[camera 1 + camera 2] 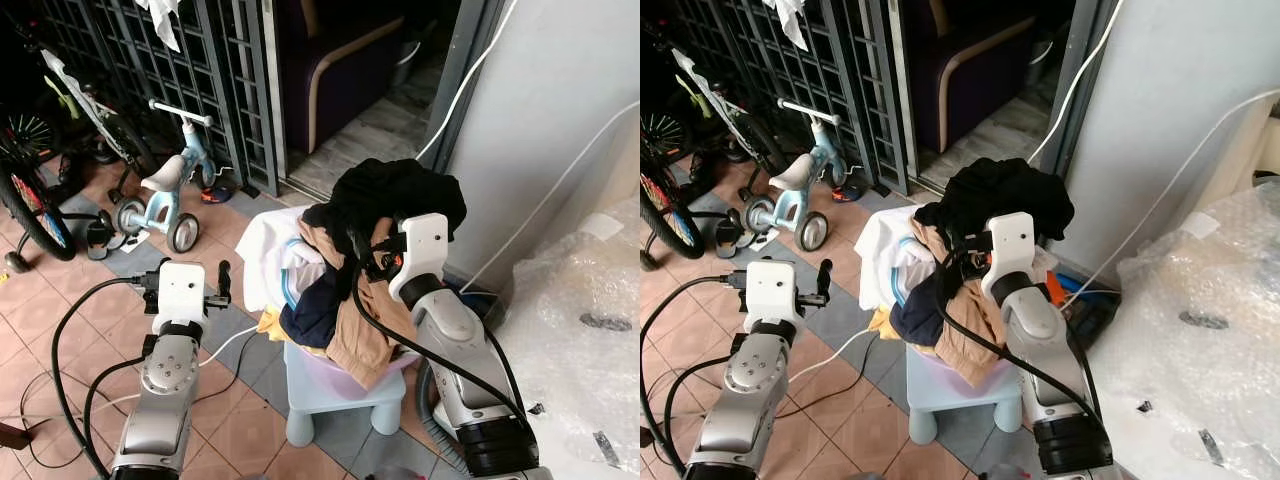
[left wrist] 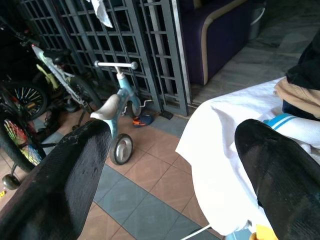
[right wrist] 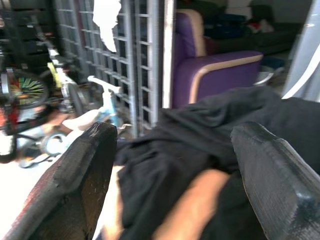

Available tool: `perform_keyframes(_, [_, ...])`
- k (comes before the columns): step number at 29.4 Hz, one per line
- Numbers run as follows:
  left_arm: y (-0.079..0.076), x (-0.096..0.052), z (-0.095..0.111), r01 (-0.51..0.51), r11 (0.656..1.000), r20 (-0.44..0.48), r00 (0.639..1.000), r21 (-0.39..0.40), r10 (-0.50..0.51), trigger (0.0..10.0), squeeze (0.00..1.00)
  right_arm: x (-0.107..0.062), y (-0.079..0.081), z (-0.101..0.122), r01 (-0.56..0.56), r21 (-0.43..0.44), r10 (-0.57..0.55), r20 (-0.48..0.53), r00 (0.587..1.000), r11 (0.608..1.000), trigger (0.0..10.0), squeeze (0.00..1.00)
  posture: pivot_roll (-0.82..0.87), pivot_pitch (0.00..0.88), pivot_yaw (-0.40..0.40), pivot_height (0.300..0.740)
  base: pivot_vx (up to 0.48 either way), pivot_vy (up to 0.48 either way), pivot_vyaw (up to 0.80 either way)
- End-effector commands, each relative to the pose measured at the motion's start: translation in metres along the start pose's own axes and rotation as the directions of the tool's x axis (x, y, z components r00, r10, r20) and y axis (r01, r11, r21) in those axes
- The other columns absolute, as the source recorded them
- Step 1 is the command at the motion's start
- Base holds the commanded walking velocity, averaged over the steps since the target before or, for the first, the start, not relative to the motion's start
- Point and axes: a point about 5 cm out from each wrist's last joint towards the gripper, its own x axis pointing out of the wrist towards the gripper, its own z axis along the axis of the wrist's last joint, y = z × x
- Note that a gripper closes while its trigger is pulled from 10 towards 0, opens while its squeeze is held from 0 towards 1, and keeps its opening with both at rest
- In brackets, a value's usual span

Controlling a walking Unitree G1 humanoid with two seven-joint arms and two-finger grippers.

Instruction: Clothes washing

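Your right tool (image 3: 170, 175) sits spread wide, fingers either side of the black garment (image 1: 400, 195) topping the clothes pile (image 1: 340, 290) directly ahead (nearer arm). Left tool (image 2: 170, 165), also wide and empty, has the white cloth (image 2: 225, 150) just beyond its right finger.

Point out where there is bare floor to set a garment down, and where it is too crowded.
Free: the tiled floor between the left tool, the small tricycle and the stool, crossed only by cables. Crowded: the basin on the stool is heaped with clothes, the right tool against them; bubble wrap covers the right side; bicycles line the gate.
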Motion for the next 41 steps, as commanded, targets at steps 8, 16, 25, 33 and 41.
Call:
perform_keyframes(8, [-0.001, 0.000, 0.003, 0.006, 1.000, 0.013, 1.000, 0.011, -0.006, 10.0, 0.00, 0.006, -0.014, 0.006, 0.081, -0.045, -0.079, 0.028, 0.996, 0.996, 10.0, 0.00, -0.03, 0.000, 0.024, 0.740, 0.455, 0.000, 0.00])
perform_keyframes(16, [-0.002, -0.001, 0.006, 0.005, 1.000, 0.028, 1.000, -0.025, -0.005, 10.0, 0.00, 0.013, -0.010, -0.002, 0.047, -0.118, -0.052, -0.043, 0.998, 0.992, 10.0, 0.00, -0.03, 0.000, 0.011, 0.740, 0.000, 0.000, 0.00])
perform_keyframes(25, [-0.004, 0.000, 0.006, -0.002, 0.999, 0.023, 1.000, -0.033, 0.003, 10.0, 0.00, 0.021, -0.016, -0.035, 0.004, -0.169, -0.052, -0.284, 0.957, 0.986, 10.0, 0.00, -0.03, 0.000, -0.002, 0.740, 0.000, 0.000, 0.00])
perform_keyframes(33, [-0.008, 0.000, 0.006, 0.000, 0.999, 0.018, 1.000, -0.040, 0.001, 10.0, 0.00, 0.023, -0.017, -0.061, -0.022, -0.174, -0.060, -0.449, 0.891, 0.984, 0.0, 0.00, -0.03, 0.000, -0.017, 0.740, 0.000, 0.000, 0.00])
perform_keyframes(41, [-0.009, 0.000, 0.004, -0.011, 0.998, 0.004, 1.000, -0.056, 0.012, 10.0, 0.00, 0.019, -0.024, -0.074, -0.010, -0.185, -0.086, -0.503, 0.860, 0.983, 0.0, 0.00, -0.03, 0.000, -0.026, 0.740, 0.000, 0.000, 0.00])
